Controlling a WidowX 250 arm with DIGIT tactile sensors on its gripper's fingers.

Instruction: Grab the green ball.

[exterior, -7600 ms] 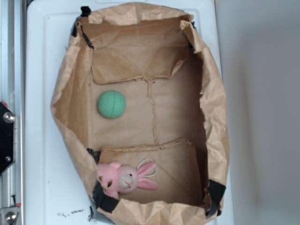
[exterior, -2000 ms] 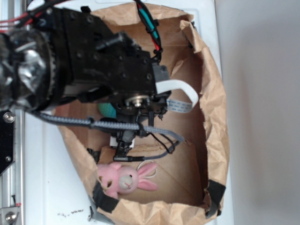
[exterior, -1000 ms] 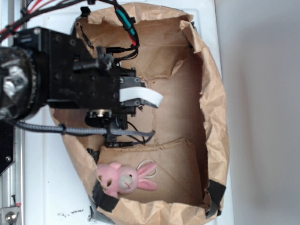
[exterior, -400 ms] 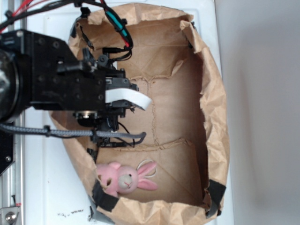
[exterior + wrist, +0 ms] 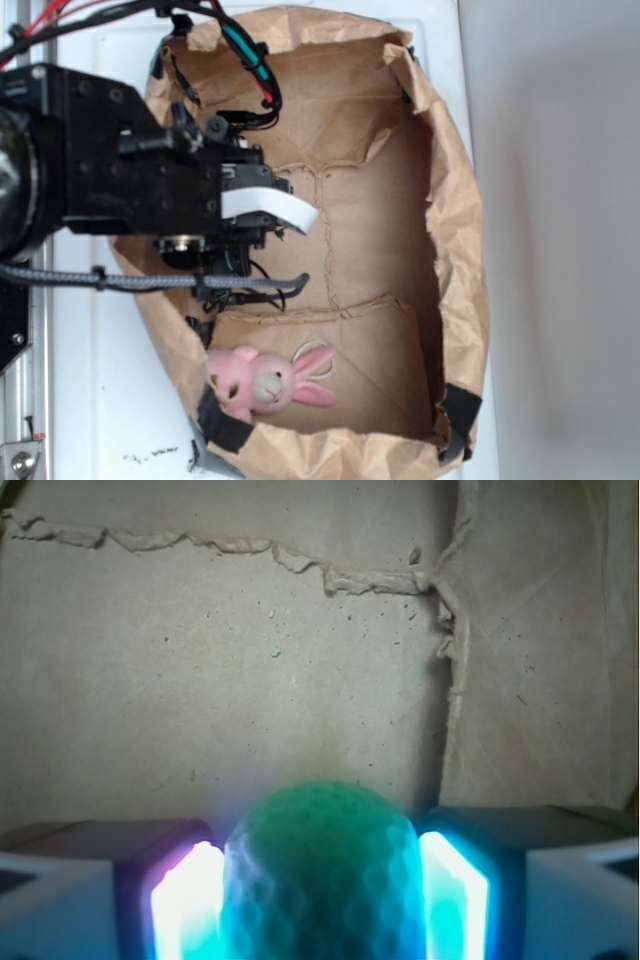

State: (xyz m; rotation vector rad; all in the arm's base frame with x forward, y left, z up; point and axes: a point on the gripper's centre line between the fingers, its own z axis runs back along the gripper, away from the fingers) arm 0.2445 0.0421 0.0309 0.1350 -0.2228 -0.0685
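Note:
In the wrist view the green ball (image 5: 320, 865), mint-green with a dimpled surface, sits between my two lit fingers (image 5: 185, 900), touching both pads with its sides pressed flat. My gripper (image 5: 320, 890) is shut on the green ball, just above the brown cardboard floor (image 5: 250, 660). In the exterior view the black arm (image 5: 150, 185) reaches in over the left side of the box and hides both the ball and the fingers.
A pink plush bunny (image 5: 262, 384) lies at the near left corner of the box. Crumpled brown paper walls (image 5: 455, 230) ring the cardboard floor (image 5: 370, 240). The box rests on a white table (image 5: 100, 400), with a metal rail (image 5: 15, 380) on the left.
Over the last second the arm has shifted left over the spot where the ball lay. Since 0.4 s ago it has barely moved. The bunny has stayed put.

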